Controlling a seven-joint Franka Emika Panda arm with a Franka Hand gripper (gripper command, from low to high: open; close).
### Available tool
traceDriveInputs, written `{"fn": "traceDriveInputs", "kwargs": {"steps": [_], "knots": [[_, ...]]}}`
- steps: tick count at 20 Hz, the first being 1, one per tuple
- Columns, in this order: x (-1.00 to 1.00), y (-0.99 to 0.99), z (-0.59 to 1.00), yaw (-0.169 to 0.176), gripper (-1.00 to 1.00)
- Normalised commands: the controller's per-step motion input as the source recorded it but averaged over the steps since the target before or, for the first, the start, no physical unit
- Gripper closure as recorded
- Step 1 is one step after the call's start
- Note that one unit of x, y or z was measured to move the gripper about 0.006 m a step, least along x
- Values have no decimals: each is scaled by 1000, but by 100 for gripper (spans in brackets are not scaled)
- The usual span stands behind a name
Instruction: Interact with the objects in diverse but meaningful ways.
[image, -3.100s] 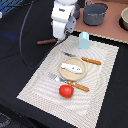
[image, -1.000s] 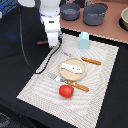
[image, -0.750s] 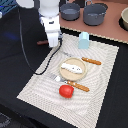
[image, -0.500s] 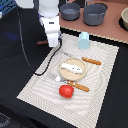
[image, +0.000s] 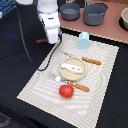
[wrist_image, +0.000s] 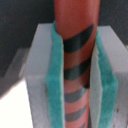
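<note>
Striped stick (wrist_image: 75, 55), orange-red with dark bands, fills the wrist view. It lies level between the two green foam pads (wrist_image: 58, 85), which press on it from either side, so the gripper (image: 52, 39) is clenched on it and carrying it.

In the exterior view the closest toy is the red tomato (image: 65, 90), on the striped placemat (image: 40, 87) at about seven o'clock from the round wooden plate (image: 82, 73). A wooden-handled utensil (image: 80, 87) lies just beside the tomato. On the plate rests the white oblong piece (image: 71, 67). Beyond it, at one o'clock from the plate, stands the small pale carton (image: 84, 40). The gripper hangs at about ten o'clock from the plate, just off the mat's far-left corner. Farthest back are the two grey pots (image: 95, 13).

What has changed: three seconds ago the arm stood further back, nearer the pots. It has since swung out to the ten o'clock side and dropped lower, and over the last second it has closed on the stick. The toys on the mat lie where they did.

I judge that the stick is being relocated and the arm has just picked it up by the mat's edge. Letting go there would probably leave the stick on the dark cloth beside the mat.
</note>
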Motion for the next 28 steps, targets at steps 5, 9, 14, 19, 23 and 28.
{"fn": "traceDriveInputs", "kwargs": {"steps": [5, 9, 14, 19, 23, 28], "knots": [[500, -651, 621, 13, 100], [509, -756, 608, -15, 100], [526, -718, 597, -21, 100], [555, -663, 481, -31, 100], [646, -432, 225, -119, 100], [470, -178, 284, -238, 100]]}}
